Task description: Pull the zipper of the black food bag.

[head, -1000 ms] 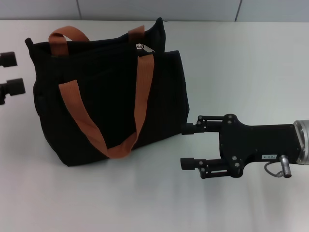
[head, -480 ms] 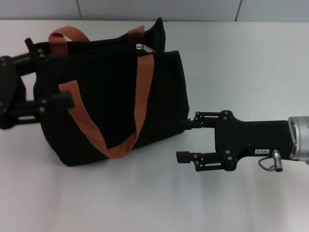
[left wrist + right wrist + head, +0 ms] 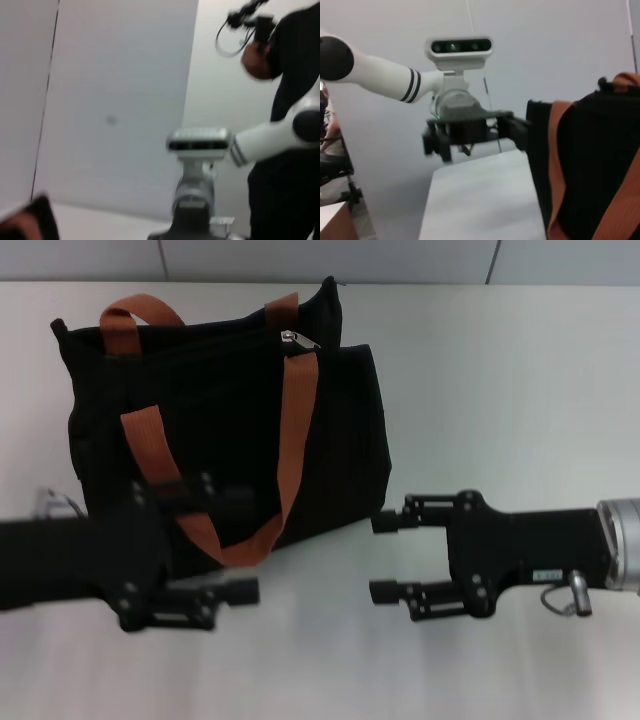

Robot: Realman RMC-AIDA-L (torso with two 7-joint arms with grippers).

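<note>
The black food bag (image 3: 220, 430) stands at the table's centre-left, with one of its two rust-orange handles (image 3: 295, 430) draped over its front. The silver zipper (image 3: 293, 337) sits on the top rim, near the bag's right end. My left gripper (image 3: 245, 545) is open, low in front of the bag's front face, over the handle loop. My right gripper (image 3: 380, 557) is open just off the bag's lower right corner, pointing at it. The bag also shows in the right wrist view (image 3: 590, 165), with the left gripper (image 3: 465, 132) beyond it. Neither gripper is near the zipper.
The pale grey table (image 3: 500, 390) runs to a back wall seam. In the left wrist view a person in black (image 3: 290, 125) stands behind the right arm (image 3: 260, 140).
My left arm has swung from the bag's left side down to its front. My right gripper has shifted slightly and stays open by the bag's corner. The bag has not moved.
</note>
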